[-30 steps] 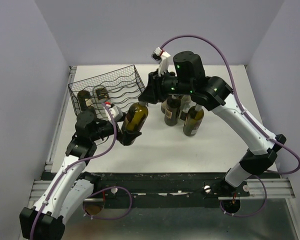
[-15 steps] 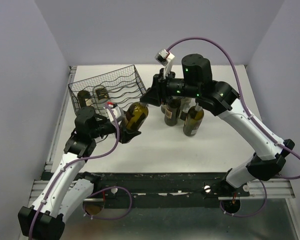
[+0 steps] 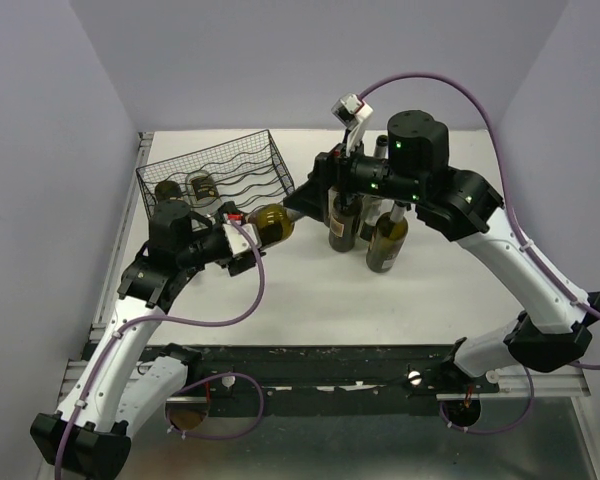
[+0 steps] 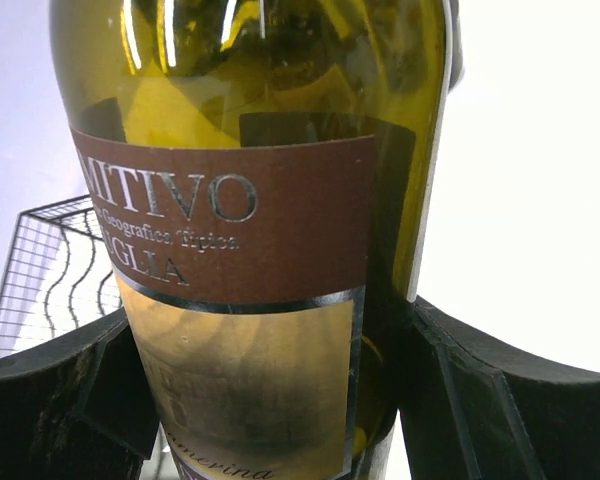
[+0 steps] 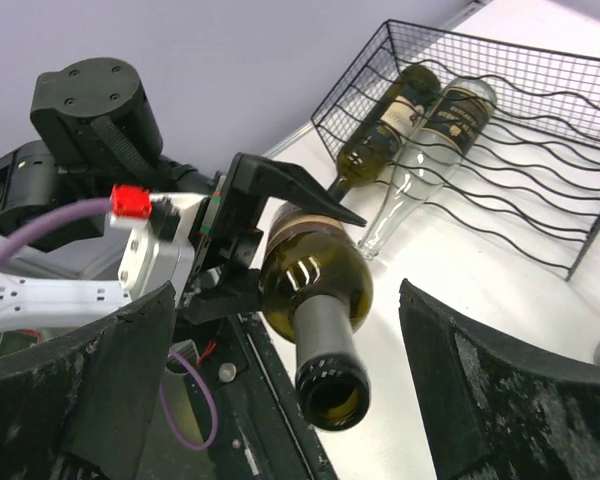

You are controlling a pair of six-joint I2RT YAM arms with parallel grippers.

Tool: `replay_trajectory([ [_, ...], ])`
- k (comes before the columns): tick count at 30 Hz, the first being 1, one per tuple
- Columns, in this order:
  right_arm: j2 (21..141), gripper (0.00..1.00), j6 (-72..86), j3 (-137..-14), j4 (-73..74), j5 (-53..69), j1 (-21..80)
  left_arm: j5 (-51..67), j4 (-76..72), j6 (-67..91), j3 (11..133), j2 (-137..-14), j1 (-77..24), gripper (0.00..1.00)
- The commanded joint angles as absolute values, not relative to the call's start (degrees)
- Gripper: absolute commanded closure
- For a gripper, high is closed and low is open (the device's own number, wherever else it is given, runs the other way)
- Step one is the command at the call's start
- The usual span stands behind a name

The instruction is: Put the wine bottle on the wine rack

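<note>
The wine bottle [image 3: 273,222] is olive green with a brown and gold label. It lies nearly level above the table, its neck pointing right. My left gripper [image 3: 252,240] is shut on its body; the left wrist view shows the label [image 4: 250,200] between both fingers [image 4: 500,400]. My right gripper [image 3: 302,200] is open, and the neck [image 5: 325,350] hangs in the wide gap without touching either finger. The black wire wine rack [image 3: 220,170] stands at the back left, just beyond the bottle, with its rim also in the right wrist view [image 5: 500,52].
Two bottles [image 3: 168,193] [image 3: 202,186] lie in the rack's left cradles, also seen from the right wrist [image 5: 390,115]. Four upright bottles [image 3: 345,225] [image 3: 387,240] stand mid-table under the right arm. White table, with walls left, back and right.
The left arm has lifted the bottle back toward the rack and turned it more level. The right arm has opened its gripper around the neck and moved up slightly.
</note>
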State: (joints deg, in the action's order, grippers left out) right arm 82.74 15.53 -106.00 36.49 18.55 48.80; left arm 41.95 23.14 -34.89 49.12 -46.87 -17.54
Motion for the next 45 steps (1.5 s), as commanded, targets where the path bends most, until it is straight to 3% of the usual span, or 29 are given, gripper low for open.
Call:
replay_trajectory([
  [1, 81.65, 0.0, 14.33, -107.84, 39.11, 13.71, 49.13, 40.6, 27.68, -53.94, 52.38, -46.49, -17.75, 1.0],
  [7, 87.26, 0.01, 10.9, -117.41, 50.78, 19.6, 49.04, 35.43, 27.6, -64.41, 53.52, -47.28, -18.28, 1.0],
  [13, 91.49, 0.06, 7.39, -116.64, 60.45, 18.81, 49.31, 29.28, 29.27, -72.67, 57.21, -49.83, -18.72, 1.0],
  [23, 94.21, 0.11, 5.63, -111.62, 62.05, 16.97, 49.66, 22.59, 27.51, -84.46, 60.56, -52.03, -21.71, 1.0],
  [39, 99.49, 0.17, 4.66, -111.71, 63.89, 17.31, 53.26, 20.48, 27.6, -83.85, 61.0, -54.49, -23.91, 1.0],
  [42, 99.75, 0.23, 4.75, -110.83, 63.72, 16.53, 53.44, 20.39, 27.16, -82.8, 61.08, -54.75, -23.91, 1.0],
  [45, 99.93, 0.44, 5.18, -110.13, 63.81, 15.47, 53.61, 20.48, 26.55, -81.74, 61.08, -54.84, -23.91, 1.0],
])
